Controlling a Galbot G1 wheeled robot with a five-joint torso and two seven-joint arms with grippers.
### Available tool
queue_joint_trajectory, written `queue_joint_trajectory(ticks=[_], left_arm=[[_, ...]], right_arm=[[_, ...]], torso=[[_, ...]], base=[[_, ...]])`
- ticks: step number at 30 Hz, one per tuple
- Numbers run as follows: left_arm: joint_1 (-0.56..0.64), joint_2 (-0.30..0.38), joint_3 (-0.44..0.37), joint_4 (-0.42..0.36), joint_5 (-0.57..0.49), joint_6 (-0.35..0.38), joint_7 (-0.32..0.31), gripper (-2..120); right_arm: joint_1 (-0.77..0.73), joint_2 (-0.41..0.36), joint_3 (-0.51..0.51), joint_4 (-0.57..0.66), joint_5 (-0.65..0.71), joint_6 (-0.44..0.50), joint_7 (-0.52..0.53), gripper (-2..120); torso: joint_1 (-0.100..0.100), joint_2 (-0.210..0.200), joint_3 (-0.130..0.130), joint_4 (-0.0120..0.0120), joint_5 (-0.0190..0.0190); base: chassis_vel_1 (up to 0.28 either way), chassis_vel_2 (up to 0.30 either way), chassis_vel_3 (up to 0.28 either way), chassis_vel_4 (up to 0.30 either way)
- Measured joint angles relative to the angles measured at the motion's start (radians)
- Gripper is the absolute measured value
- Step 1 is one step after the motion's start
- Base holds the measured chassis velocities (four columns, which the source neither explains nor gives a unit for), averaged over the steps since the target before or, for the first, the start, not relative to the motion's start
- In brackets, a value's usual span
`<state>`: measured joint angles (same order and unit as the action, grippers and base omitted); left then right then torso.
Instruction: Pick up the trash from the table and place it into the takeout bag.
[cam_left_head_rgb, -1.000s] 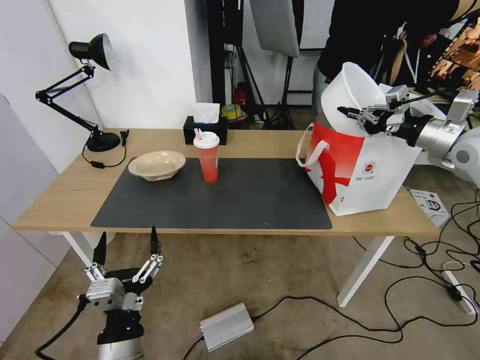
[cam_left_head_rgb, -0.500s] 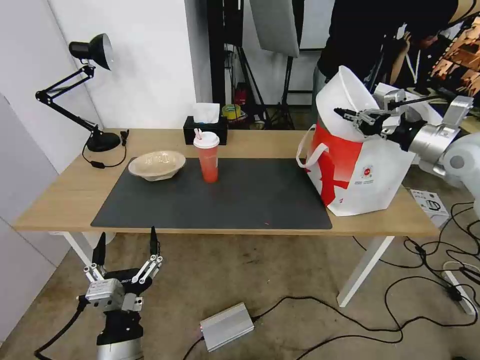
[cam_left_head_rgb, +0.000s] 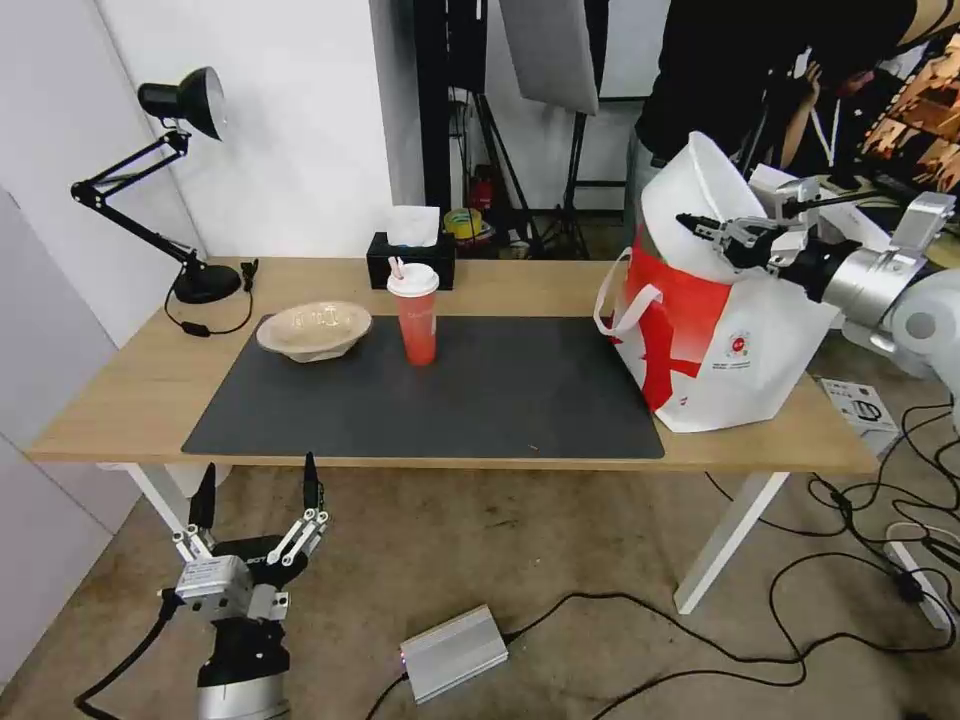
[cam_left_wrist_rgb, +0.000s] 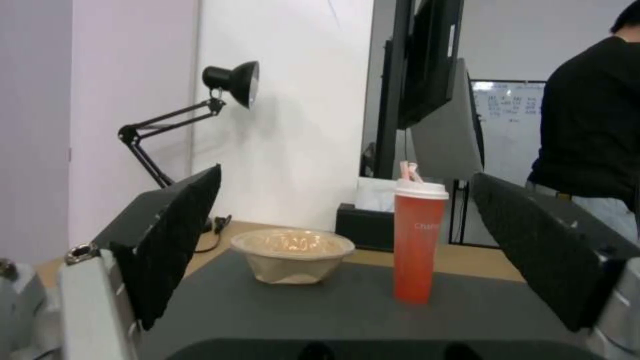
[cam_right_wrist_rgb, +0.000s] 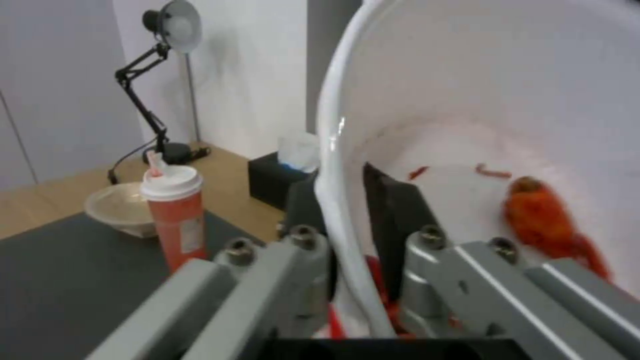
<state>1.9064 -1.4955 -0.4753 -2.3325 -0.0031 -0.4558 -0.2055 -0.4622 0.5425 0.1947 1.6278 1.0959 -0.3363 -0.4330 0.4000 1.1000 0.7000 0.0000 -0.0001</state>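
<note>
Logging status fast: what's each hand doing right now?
Left hand: open, empty, low before the table.
Right hand: letting go of the white bowl's rim, over the bag.

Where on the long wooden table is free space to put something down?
The dark grey mat is bare between the red cup with white lid and the white-and-red takeout bag. It is crowded around the beige pulp bowl, cup and black tissue box.

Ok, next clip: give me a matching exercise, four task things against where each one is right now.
Things:
1. white bowl
2. red cup
3. pulp bowl
4. left hand

Places:
A. low, in front of the table, open
B. on the grey mat, near the tissue box
C. tilted over the takeout bag, rim being let go by the right hand
D. on the mat's corner nearest the lamp

Pairs: 1-C, 2-B, 3-D, 4-A
</note>
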Motion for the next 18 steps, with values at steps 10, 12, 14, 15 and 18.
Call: queue_joint_trajectory(ticks=[10, 12, 14, 15, 18], left_arm=[[-0.009, 0.009, -0.025, 0.004, -0.020, 0.003, 0.000, 100], [-0.008, 0.014, -0.029, 0.004, -0.021, 0.004, 0.000, 100], [-0.007, 0.014, -0.029, 0.002, -0.022, 0.004, 0.000, 100], [-0.006, 0.013, -0.029, 0.000, -0.021, 0.005, 0.000, 100], [-0.005, 0.008, -0.027, -0.001, -0.020, 0.005, 0.000, 100]], right_arm=[[0.038, -0.005, -0.019, -0.015, 0.000, 0.002, 0.012, 52], [0.041, -0.005, -0.022, -0.018, 0.000, 0.002, 0.011, 59], [0.042, -0.004, -0.022, -0.019, 0.000, 0.002, 0.011, 65], [0.042, -0.002, -0.022, -0.019, -0.001, 0.002, 0.011, 70], [0.042, -0.001, -0.022, -0.020, -0.002, 0.002, 0.011, 80]], torso=[[0.000, 0.000, 0.000, 0.0000, 0.0000], [0.000, 0.000, 0.000, 0.0000, 0.0000], [0.000, 0.000, 0.000, 0.0000, 0.0000], [0.000, 0.000, 0.000, 0.0000, 0.0001], [0.000, 0.000, 0.000, 0.0000, 0.0000]], base=[[0.000, 0.000, 0.000, 0.000], [0.000, 0.000, 0.000, 0.000], [0.000, 0.000, 0.000, 0.000], [0.000, 0.000, 0.000, 0.000], [0.000, 0.000, 0.000, 0.000]])
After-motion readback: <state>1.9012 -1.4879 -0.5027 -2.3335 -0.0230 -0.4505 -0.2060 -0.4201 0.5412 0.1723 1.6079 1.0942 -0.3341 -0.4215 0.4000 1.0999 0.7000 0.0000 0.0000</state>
